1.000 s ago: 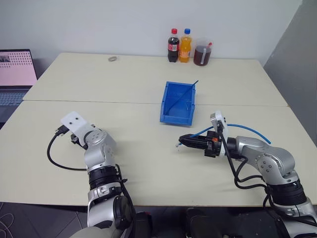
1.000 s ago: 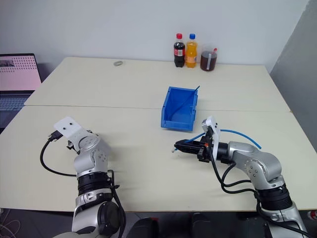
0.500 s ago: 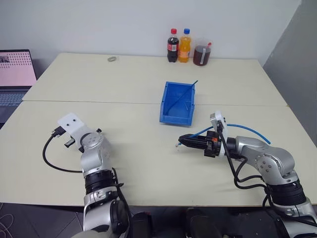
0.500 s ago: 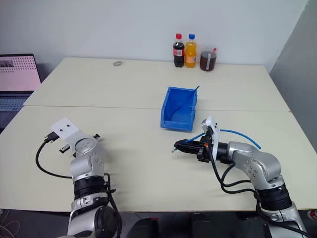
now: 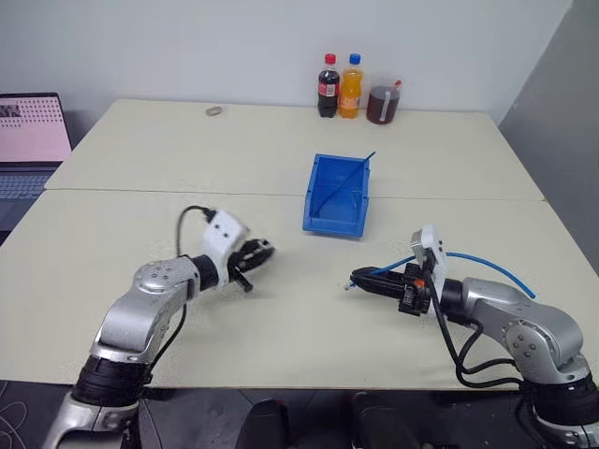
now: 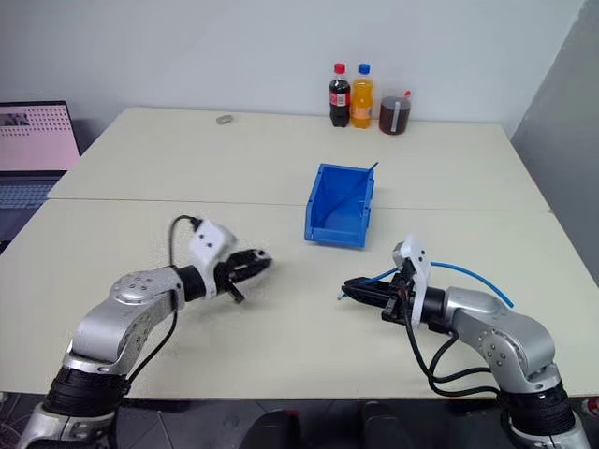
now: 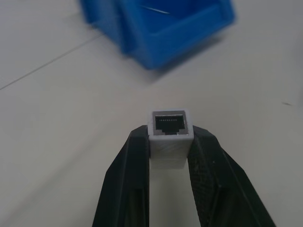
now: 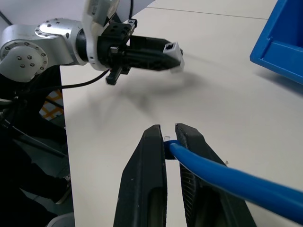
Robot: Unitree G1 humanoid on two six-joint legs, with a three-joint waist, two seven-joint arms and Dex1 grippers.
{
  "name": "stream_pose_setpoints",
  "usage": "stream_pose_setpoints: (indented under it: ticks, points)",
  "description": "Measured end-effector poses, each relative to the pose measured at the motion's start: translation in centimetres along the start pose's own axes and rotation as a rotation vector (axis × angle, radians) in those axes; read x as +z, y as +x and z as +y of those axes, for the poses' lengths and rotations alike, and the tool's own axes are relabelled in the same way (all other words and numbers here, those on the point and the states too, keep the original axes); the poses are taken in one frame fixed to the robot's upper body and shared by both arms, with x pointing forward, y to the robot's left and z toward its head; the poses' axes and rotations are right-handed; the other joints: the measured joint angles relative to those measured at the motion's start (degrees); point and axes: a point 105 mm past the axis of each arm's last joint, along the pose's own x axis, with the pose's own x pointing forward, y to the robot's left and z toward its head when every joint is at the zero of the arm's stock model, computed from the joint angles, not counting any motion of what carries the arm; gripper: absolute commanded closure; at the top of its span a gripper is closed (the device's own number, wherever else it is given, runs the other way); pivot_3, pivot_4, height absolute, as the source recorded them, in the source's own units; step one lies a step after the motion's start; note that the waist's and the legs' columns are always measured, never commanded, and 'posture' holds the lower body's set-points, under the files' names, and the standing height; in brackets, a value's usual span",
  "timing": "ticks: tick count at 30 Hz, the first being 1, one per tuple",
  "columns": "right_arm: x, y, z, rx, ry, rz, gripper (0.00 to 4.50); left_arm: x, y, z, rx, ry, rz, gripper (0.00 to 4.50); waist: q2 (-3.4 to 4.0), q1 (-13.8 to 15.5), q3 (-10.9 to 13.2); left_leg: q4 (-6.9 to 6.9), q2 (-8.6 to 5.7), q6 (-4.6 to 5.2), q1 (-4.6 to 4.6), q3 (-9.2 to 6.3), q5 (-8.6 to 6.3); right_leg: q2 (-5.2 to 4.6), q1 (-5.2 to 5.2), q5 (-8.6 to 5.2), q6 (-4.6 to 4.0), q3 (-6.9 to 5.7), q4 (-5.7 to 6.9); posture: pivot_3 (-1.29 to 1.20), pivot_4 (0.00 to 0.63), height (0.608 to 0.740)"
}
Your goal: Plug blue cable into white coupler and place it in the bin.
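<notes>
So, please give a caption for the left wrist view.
Left gripper holding the white coupler, socket facing the camera.

It looks like an office or lab room: two plain cream tables [image 5: 187, 150] pushed together against a bare white wall [image 5: 187, 47], an open laptop [image 5: 28, 140] at one side, and soft-drink bottles [image 5: 338, 86] standing by the wall.

We see left pincer [image 5: 265, 249] clamped on white coupler [image 7: 170, 128], pointing toward right pincer [image 5: 357, 278] (fingers nipping blue cable [image 8: 222, 176]); both arms held low over surface [image 5: 281, 309].
</notes>
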Motion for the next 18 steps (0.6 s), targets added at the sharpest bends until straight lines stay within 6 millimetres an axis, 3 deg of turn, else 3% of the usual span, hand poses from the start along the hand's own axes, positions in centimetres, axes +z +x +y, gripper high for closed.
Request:
stream_pose_setpoints:
  ticks: [4,6,8,15,18]
  points:
    - [-0.3,-0.3,0.1,-0.023,-0.037,0.018,4.4,-0.1,-0.1,-3.1,-0.323,0.173,0.082,3.71,0.04,-0.2,0.02,-0.05,0.03,0.01,0.0,0.04,-0.01,0.1,-0.06,-0.07,-0.09,0.04,0.0,0.0,0.15,0.74]
    - [-0.4,-0.3,0.2,-0.035,-0.09,0.041,4.4,-1.2,-0.1,-4.0,-0.479,0.27,0.152,3.71,0.1,-0.1,0.06,-0.05,0.03,0.02,-0.01,0.01,0.0,0.1,-0.09,-0.12,-0.15,0.02,0.04,0.0,0.15,0.74]
    - [-0.4,-0.2,0.4,-0.033,-0.122,0.043,4.4,-2.0,0.0,-4.1,-0.534,0.307,0.19,3.71,0.1,-0.04,0.06,-0.03,0.03,0.02,-0.03,-0.01,-0.01,0.13,-0.09,-0.13,-0.16,0.01,0.05,0.0,0.15,0.74]
    - [-0.5,0.7,0.8,-0.027,-0.215,0.056,4.4,-1.7,1.1,-4.2,-0.604,0.415,0.188,3.71,0.1,0.13,0.04,0.05,0.01,0.04,-0.04,-0.02,-0.01,0.07,-0.03,-0.12,-0.1,0.01,0.04,0.0,0.15,0.74]
    - [-0.4,2.1,1.5,0.023,-0.253,0.067,4.4,-1.7,1.2,-4.3,-0.607,0.417,0.188,3.71,0.1,0.16,0.03,0.06,0.01,0.04,0.0,-0.02,0.0,0.07,0.01,-0.12,-0.08,0.01,0.04,0.0,0.15,0.74]
